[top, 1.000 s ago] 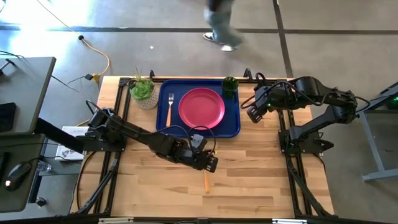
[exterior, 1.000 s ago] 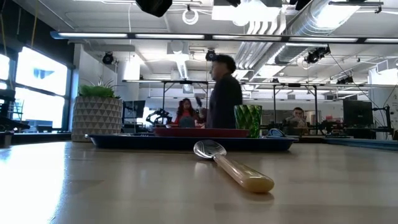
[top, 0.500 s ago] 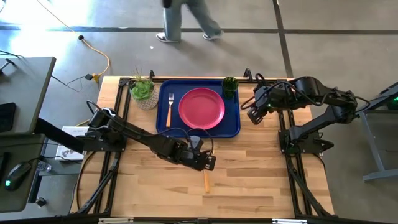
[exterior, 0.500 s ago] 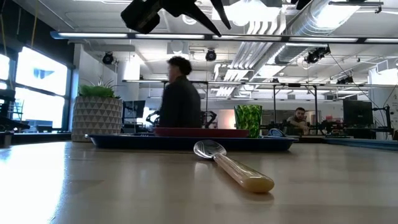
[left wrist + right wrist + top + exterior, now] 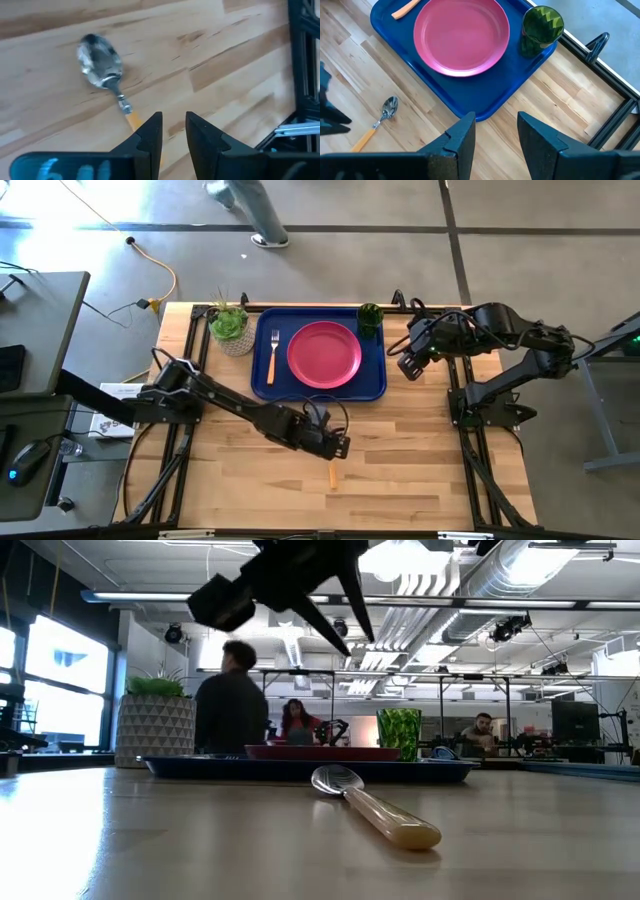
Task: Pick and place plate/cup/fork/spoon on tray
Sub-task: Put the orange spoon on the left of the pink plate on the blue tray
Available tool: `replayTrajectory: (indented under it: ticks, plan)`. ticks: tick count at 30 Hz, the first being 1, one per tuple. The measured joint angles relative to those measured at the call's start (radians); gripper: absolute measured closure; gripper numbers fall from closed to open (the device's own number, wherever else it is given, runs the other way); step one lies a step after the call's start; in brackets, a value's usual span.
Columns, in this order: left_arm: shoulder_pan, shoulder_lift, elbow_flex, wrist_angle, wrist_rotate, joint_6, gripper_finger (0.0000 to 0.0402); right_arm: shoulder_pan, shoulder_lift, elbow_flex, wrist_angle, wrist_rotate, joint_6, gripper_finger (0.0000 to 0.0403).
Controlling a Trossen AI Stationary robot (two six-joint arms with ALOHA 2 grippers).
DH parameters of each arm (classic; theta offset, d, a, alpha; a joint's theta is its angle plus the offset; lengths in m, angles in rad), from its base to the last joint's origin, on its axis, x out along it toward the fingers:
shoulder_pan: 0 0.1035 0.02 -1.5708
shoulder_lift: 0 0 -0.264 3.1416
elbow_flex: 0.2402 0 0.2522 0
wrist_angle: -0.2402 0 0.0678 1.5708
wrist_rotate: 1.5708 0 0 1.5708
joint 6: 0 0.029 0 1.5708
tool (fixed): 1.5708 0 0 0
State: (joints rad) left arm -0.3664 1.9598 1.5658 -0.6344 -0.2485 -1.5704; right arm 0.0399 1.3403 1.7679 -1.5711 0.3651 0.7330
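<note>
The left arm reached low and diagonally across the wooden bench [image 5: 400,470], its left hand [image 5: 338,446] hanging just above the spoon [image 5: 332,470] with its fingers [image 5: 150,134] a narrow gap apart and nothing between them. In the left wrist view the spoon's silver bowl lay ahead of the fingertips, while the orange-tan handle ran back toward and beneath them. From bench height the spoon [image 5: 372,805] lay flat on the wood, bowl toward the tray, and the dark fingers pointed down from above without touching it.

The right arm was folded at the right edge of the bench, and the right hand [image 5: 409,366] hovered just off the tray's right rim, its fingers [image 5: 460,139] spread and empty.

The dark blue tray [image 5: 376,375] sat at the far side of the bench. The pink plate [image 5: 324,354] lay in its middle, the fork [image 5: 273,355] lay to the left of the plate with its tines pointing away, and the green cup [image 5: 370,317] stood upright in the far right corner. The spoon rested on bare wood, well short of the tray's near rim. A potted plant [image 5: 230,327] stood just beside the tray's far left corner.
</note>
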Motion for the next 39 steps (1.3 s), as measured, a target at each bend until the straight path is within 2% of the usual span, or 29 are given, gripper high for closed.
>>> replayTrajectory:
  ticks: [13, 39]
  plan:
    - [-0.008, 0.099, 0.002, -0.012, 0.070, -0.059, 0.0328, 0.000, 0.000, 0.000, 0.000, 0.000, 0.003, 0.0265]
    - [-0.006, 0.196, -0.001, 0.030, 0.152, -0.105, 0.0328, 0.000, 0.000, 0.000, 0.001, 0.001, 0.030, 0.0265]
